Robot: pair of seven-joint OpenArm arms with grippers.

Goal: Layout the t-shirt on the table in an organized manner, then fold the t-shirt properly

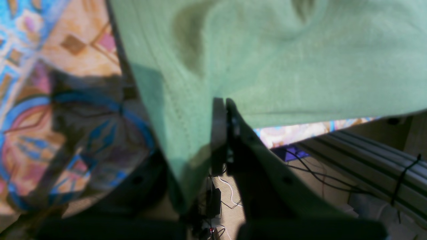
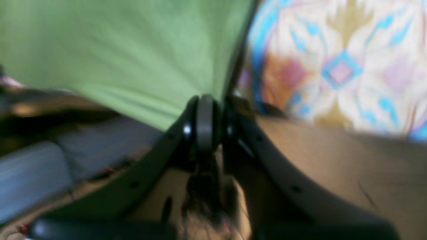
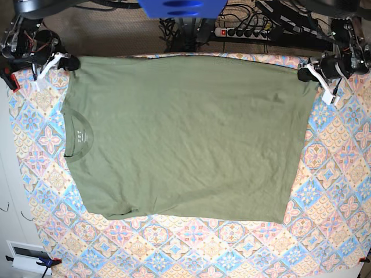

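We are working with the t-shirt (image 3: 185, 136) spread over the tabletop (image 3: 324, 231), its neck opening toward the base view's left edge and its hem toward that view's right, so its long axis is running left to right across that view. The far edge of the shirt is held up above the back of the tabletop, and both arms are sitting at its two far corners.

Our left end effector (image 1: 226, 101) is clenched on the t-shirt's corner in its wrist view, with green cloth fanning away from the pinched tips. Our right end effector (image 2: 213, 103) is also drawn tight on the shirt's edge, fabric spreading up and to the left from its tips.

Each arm is already at its own corner, so neither is nearer. The body of the shirt is lying forward of both end effectors, toward the near side of the tabletop; we are judging that any fold would carry the far edge that way. No containers are in view.
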